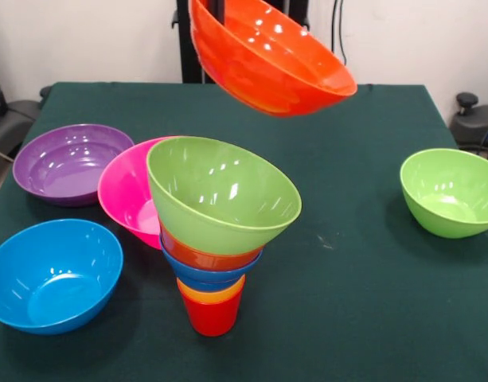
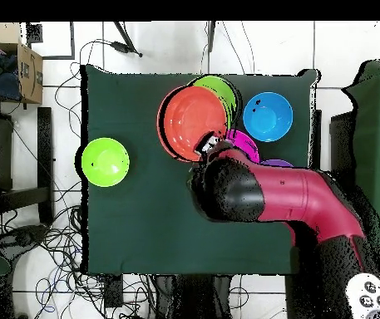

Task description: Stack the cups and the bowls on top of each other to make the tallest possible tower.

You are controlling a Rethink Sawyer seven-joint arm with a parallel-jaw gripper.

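The tower stands near the table's front: red cup [image 1: 213,317] lowest, then the orange cup [image 1: 212,294], a small blue bowl [image 1: 205,275], a small orange-red bowl [image 1: 202,258] and a tilted lime green bowl [image 1: 221,195] on top. It shows from above as a green rim [image 2: 225,90]. A large orange-red bowl [image 1: 267,56] hangs tilted in the air above and behind the tower. It also shows in the overhead view [image 2: 190,120]. My gripper [image 2: 209,149] grips its rim. Only a finger of the gripper shows in the front view.
A pink bowl [image 1: 122,193] leans beside the tower, with a purple bowl [image 1: 67,163] behind it and a light blue bowl [image 1: 52,274] in front. A second lime green bowl [image 1: 450,192] sits alone on the other side. My arm [image 2: 264,195] reaches over the table.
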